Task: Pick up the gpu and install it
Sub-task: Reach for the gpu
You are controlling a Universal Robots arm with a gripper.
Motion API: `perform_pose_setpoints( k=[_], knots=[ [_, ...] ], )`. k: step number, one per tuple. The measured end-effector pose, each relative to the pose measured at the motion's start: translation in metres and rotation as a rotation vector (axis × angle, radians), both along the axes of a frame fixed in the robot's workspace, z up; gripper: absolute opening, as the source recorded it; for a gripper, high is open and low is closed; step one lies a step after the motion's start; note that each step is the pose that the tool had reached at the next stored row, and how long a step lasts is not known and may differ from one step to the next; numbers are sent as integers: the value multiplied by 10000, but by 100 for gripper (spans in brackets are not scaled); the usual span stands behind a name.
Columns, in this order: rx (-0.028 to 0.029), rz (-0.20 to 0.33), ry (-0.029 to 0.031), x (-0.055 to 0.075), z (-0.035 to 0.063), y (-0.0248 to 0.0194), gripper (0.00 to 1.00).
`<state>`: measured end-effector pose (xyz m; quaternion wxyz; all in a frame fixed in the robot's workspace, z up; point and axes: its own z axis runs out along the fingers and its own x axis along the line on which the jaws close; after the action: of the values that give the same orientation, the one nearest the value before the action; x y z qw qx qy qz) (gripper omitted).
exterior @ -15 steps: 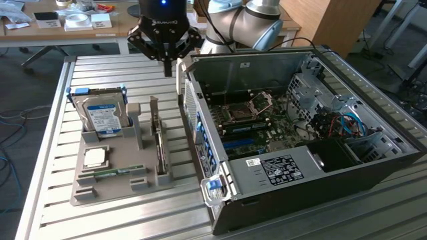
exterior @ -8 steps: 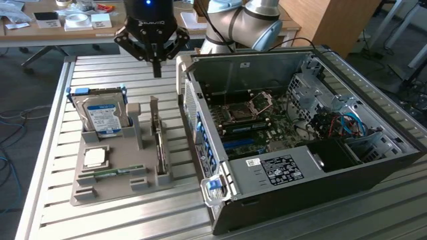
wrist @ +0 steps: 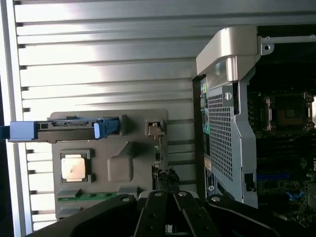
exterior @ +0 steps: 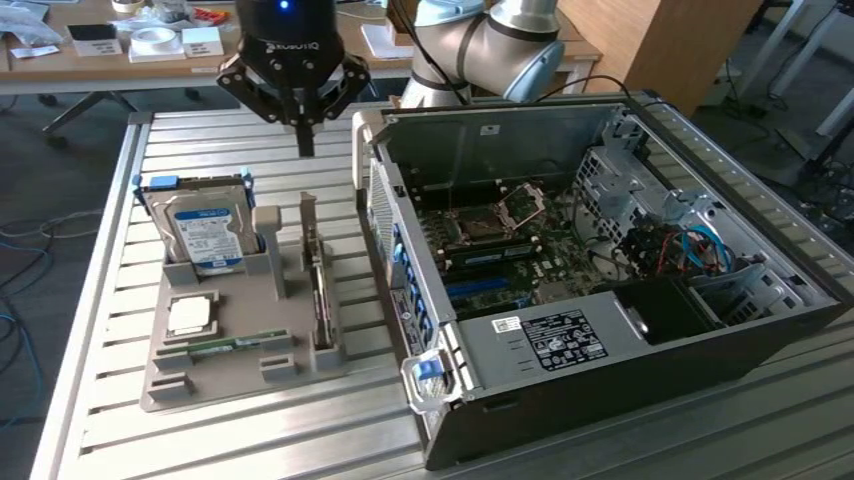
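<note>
The gpu (exterior: pixel 318 275) stands on edge in a slot of the grey holder (exterior: pixel 220 385), a thin dark card with a pale bracket at its far end. In the wrist view the gpu (wrist: pixel 159 157) appears edge-on, just ahead of my fingertips. My gripper (exterior: pixel 306 148) hangs high over the holder, above the card. Its fingers are shut, with nothing between them. The shut gripper (wrist: pixel 168 196) points down toward the card's edge in the wrist view. The open computer case (exterior: pixel 601 260) lies at the exterior view's right.
The holder also carries a silver hard drive (exterior: pixel 200 235) in a blue caddy, a processor chip (exterior: pixel 191 315) and a green RAM stick (exterior: pixel 230 347). The case's rear wall (wrist: pixel 227 123) stands close beside the holder. The motherboard (exterior: pixel 514 250) lies exposed inside.
</note>
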<state>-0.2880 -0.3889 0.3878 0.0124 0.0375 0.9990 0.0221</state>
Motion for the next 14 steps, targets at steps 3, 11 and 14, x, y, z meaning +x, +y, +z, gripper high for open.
perform_pose_setpoints(
  k=[3,11,14],
  knots=[
    [-1,-1,-1,-23,-1,-52,11],
    [-4,0,-1,-73,-2,-202,11],
    [-19,0,1,-78,-2,-257,11]
  ],
)
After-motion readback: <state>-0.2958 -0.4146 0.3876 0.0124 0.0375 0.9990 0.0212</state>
